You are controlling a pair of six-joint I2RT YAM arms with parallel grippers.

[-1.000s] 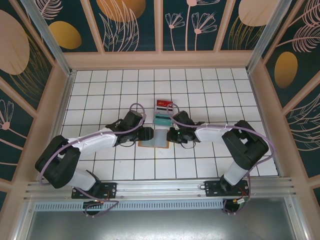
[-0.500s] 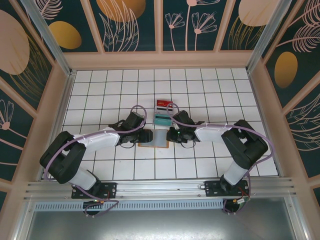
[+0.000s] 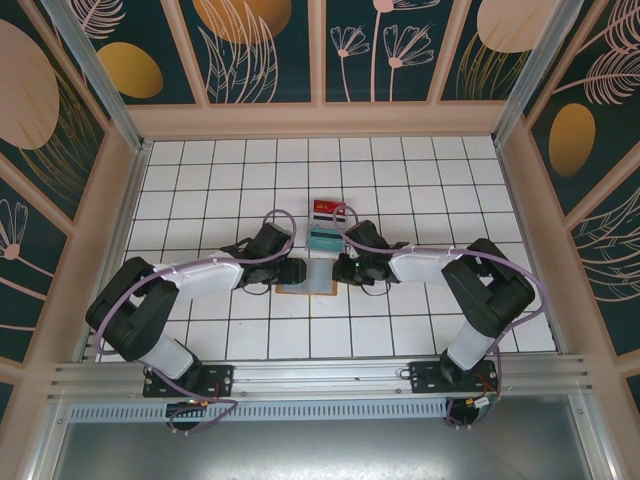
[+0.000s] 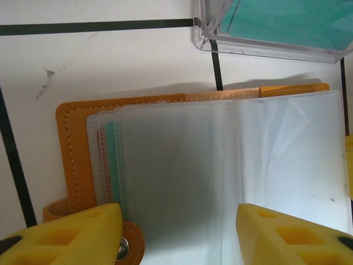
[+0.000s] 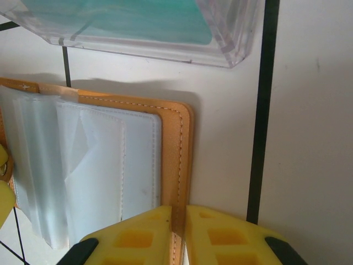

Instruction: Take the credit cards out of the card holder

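The card holder (image 3: 315, 278) lies open on the tiles, orange border (image 4: 71, 149) round clear plastic sleeves (image 4: 182, 176). A thin teal strip (image 4: 110, 165) shows inside the left sleeves. My left gripper (image 3: 297, 269) (image 4: 176, 237) stands open over the sleeves, one yellow finger (image 4: 60, 234) by the snap tab, the other (image 4: 292, 234) to the right of the fold. My right gripper (image 3: 338, 268) (image 5: 185, 232) is shut on the holder's orange right edge (image 5: 179, 143). A teal card (image 3: 323, 238) (image 4: 287, 19) (image 5: 121, 16) in a clear case lies just beyond the holder, with a red card (image 3: 328, 209) farther back.
White tiled floor (image 3: 420, 190) with black grout lines, walled by patterned panels on three sides. Both forearms (image 3: 210, 272) converge on the centre from either side. An aluminium rail (image 3: 320, 375) runs along the near edge.
The left arm's elbow has swung up and to the right while its gripper stayed at the holder's left side. The right gripper has stayed in place, still shut on the edge.
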